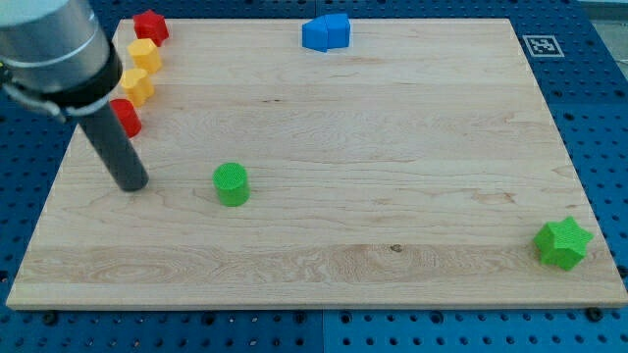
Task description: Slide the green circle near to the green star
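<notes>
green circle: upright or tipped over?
Upright. The green circle stands on its flat base, round top face up, on the board. My tip is to its left in the view, not touching.

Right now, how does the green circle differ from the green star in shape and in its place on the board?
The green circle is a round cylinder with a flat top; the green star has pointed arms. The circle stands left of the board's middle, close to my tip, which is just to its left and apart from it; the star sits far off at the view's bottom right corner. Both share the same bright green, but the star looks larger.
</notes>
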### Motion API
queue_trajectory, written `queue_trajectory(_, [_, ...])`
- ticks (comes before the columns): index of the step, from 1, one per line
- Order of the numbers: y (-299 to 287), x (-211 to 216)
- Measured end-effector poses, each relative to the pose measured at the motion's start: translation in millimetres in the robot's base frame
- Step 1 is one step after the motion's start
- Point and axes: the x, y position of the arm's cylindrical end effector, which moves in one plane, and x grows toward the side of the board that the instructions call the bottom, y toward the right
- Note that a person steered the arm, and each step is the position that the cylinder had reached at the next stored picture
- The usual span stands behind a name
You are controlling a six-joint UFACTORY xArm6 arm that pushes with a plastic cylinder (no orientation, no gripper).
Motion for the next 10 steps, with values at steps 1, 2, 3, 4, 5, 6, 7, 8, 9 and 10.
queue_trajectory(1, [2.7,-0.1])
queue_trajectory(2, [50.1,-0.1])
queue_trajectory(3, [105.9,18.4])
queue_trajectory(4, [138.7,40.3])
queue_trajectory(5, [174.8,41.9])
queue_trajectory(6, [217.5,43.7])
queue_trajectory(7, [245.6,59.5])
queue_trajectory(8, [269.3,72.0])
queue_trajectory(9, [288.1,84.8])
queue_trajectory(10, [295.9,98.1])
